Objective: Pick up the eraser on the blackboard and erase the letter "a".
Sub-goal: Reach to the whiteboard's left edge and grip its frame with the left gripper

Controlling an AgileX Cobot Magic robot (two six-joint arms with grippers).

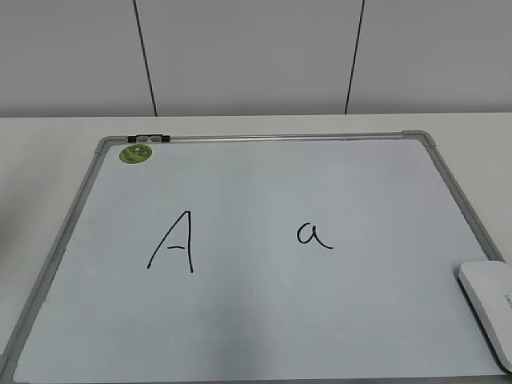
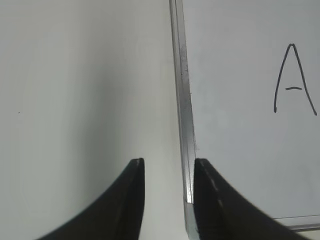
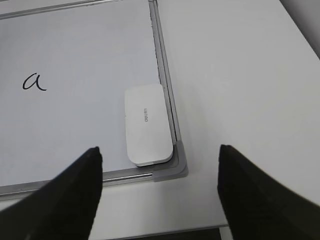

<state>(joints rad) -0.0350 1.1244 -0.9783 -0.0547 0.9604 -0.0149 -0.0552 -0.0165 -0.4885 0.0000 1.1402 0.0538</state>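
Observation:
The blackboard [image 1: 264,336] is a pale whiteboard with a grey frame, flat on the white table. The small letter "a" [image 1: 314,235] is written right of centre; it also shows in the right wrist view [image 3: 34,82]. The white eraser [image 1: 490,304] lies at the board's near right corner, seen clearly in the right wrist view [image 3: 146,124]. My right gripper [image 3: 159,155] is open and empty, above and short of the eraser. My left gripper [image 2: 168,162] is open and empty over the board's left frame [image 2: 184,100]. Neither gripper shows in the exterior view.
A capital "A" [image 1: 172,242] is written left of centre, also in the left wrist view [image 2: 295,80]. A round green magnet [image 1: 135,153] sits at the far left corner. Bare white table [image 3: 240,75] lies right of the board, a wall behind.

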